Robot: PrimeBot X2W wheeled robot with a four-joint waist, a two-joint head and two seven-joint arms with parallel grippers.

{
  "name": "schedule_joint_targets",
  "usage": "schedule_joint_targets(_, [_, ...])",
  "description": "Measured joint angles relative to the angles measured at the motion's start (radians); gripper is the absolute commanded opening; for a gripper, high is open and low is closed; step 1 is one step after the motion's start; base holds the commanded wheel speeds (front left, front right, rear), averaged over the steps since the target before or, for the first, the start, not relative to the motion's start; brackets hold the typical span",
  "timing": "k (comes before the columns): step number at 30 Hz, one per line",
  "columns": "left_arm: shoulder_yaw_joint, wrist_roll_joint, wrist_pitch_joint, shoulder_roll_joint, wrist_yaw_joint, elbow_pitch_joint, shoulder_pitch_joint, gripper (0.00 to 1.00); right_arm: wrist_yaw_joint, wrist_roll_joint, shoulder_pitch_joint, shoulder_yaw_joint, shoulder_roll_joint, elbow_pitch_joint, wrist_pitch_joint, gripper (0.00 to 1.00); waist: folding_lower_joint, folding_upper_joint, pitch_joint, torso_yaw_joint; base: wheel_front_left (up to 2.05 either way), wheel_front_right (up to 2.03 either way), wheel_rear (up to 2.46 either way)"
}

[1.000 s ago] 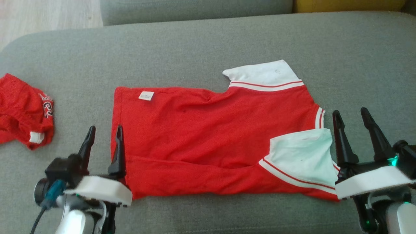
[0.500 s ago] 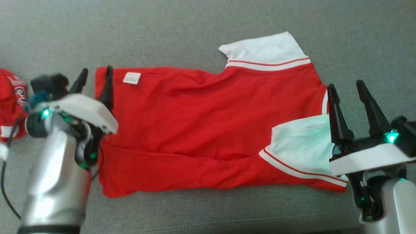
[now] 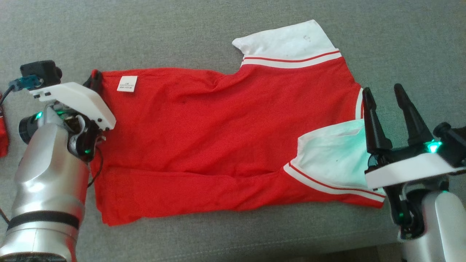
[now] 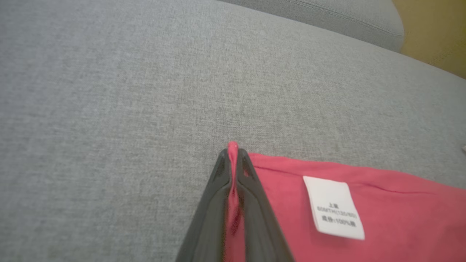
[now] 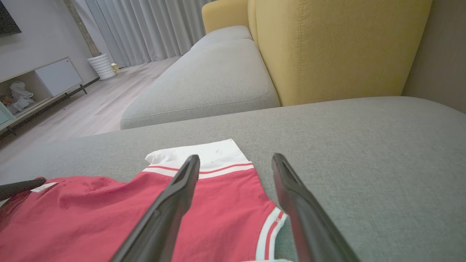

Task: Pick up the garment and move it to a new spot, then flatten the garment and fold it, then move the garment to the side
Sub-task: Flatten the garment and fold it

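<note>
Garment (image 3: 218, 138): red body; white sleeves edged with white bands carrying one thin red stripe. Label (image 4: 335, 207): white, small dark print. Sofa cushion (image 3: 182, 32): plain grey weave. Backrest (image 5: 342, 47): mustard yellow. Left claw (image 4: 233, 153) and right claw (image 3: 381, 90): black fingers, white housings, green indicator lights. Forearm (image 3: 51, 182): silver with a black band. Cloth (image 3: 3, 134) at the head view's left edge: red. Floor (image 5: 91, 112): pale wood. Curtains (image 5: 153, 29): light grey, pleated.

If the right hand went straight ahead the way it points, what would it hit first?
Probably the bare grey sofa cushion, just beside the shirt's white sleeve; the right hand is open, and depth is hard to judge.
</note>
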Motion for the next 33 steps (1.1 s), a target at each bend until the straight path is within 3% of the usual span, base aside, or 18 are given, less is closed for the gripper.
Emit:
schedule_joint_targets(9, [-0.025, -0.004, -0.080, -0.016, -0.027, 0.053, -0.028, 0.00, 0.000, 0.036, -0.130, -0.020, -0.048, 0.089, 0.006, 1.00, 0.0000, 0.0000, 0.008, 0.020, 0.00, 0.00, 0.00])
schedule_joint_targets(17, [-0.065, 0.004, -0.132, -0.075, -0.044, 0.077, -0.088, 0.00, 0.000, 0.100, -0.406, -0.011, -0.156, 0.334, 0.054, 1.00, 0.0000, 0.0000, 0.030, 0.079, 0.00, 0.00, 0.00])
schedule_joint_targets(22, [-0.082, 0.005, -0.169, -0.100, -0.045, 0.090, -0.130, 0.00, 0.000, 0.134, -0.587, 0.077, -0.201, 0.539, 0.119, 1.00, 0.0001, 0.0000, 0.056, 0.117, 0.00, 0.00, 0.00])
schedule_joint_targets(27, [-0.095, 0.005, -0.186, -0.115, -0.053, 0.109, -0.147, 0.00, 0.000, 0.163, -0.671, 0.189, -0.225, 0.718, 0.189, 1.00, 0.0001, 0.0000, 0.077, 0.145, 0.00, 0.00, 0.00])
schedule_joint_targets(33, [-0.113, -0.007, -0.207, -0.124, -0.059, 0.131, -0.151, 0.00, 0.000, 0.248, -0.706, 0.312, -0.248, 0.796, 0.246, 1.00, -0.0001, 0.0000, 0.083, 0.154, 0.00, 0.00, 0.00])
